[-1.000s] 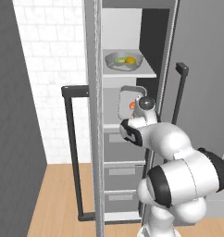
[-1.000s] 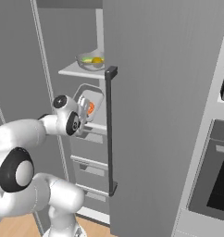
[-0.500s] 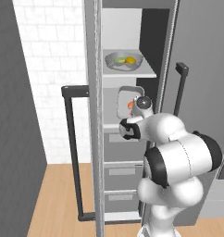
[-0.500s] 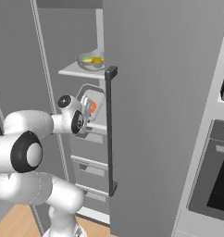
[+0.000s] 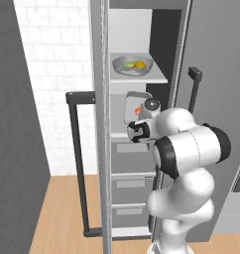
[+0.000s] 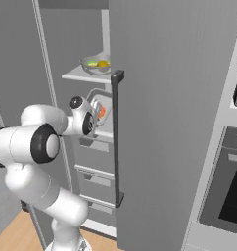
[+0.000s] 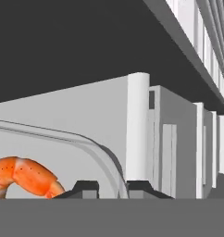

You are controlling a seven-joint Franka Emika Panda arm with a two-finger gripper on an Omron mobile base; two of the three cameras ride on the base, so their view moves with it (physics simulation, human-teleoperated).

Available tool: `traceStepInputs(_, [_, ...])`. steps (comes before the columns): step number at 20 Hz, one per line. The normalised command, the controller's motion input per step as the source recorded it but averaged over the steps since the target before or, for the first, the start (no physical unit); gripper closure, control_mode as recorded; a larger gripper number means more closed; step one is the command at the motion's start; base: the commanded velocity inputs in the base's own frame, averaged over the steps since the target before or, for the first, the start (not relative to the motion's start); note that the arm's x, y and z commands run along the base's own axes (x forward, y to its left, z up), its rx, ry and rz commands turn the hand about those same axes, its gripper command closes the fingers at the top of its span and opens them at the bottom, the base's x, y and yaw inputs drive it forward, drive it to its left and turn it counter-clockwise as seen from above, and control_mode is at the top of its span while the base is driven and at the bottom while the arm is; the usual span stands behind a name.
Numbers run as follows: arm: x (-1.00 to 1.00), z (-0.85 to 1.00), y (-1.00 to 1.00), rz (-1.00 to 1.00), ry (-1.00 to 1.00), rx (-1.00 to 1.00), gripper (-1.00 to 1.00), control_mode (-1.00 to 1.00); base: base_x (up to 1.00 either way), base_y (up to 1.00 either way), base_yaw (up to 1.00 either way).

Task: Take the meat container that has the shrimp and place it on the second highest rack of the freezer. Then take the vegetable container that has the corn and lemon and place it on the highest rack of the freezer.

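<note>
Inside the tall grey freezer (image 5: 142, 149), the two-finger gripper (image 7: 113, 189), pinched on the rim of the grey tray (image 5: 132, 105) holding the orange-pink shrimp (image 7: 22, 177), has pushed closer to the second shelf, nearing placement.

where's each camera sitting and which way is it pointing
Left base view: behind the arm's left, facing the tall grey freezer; white arm rises lower right, gripper at the grey shrimp tray.
Right base view: behind its right, same freezer; arm lower left.
Hand view: on the hand, along the fingertips clamping the tray rim, curled orange shrimp beside.
Both base views share the bowl with corn and lemon.
</note>
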Motion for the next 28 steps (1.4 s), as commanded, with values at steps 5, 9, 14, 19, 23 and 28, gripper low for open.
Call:
traceStepInputs(5, [0.51,-0.11,0.00,0.00,0.01,0.00,-1.00,-1.00,0.00,0.00,0.00])
traceStepInputs(9, [0.39,-0.11,0.00,0.00,0.05,0.00,-1.00,-1.00,0.00,0.00,0.00])
traceStepInputs(14, [0.35,-0.17,-0.01,0.00,0.00,0.00,-1.00,-1.00,0.00,0.00,0.00])
traceStepInputs(19, [-0.47,0.02,-0.12,0.00,0.00,0.10,-1.00,-1.00,0.00,0.00,0.00])
traceStepInputs(23, [-1.00,0.28,-0.20,0.00,0.00,0.18,-1.00,-1.00,0.00,0.00,0.00])
traceStepInputs(28, [-0.78,0.91,-0.10,0.01,-0.03,0.06,-1.00,-1.00,0.00,0.00,0.00])
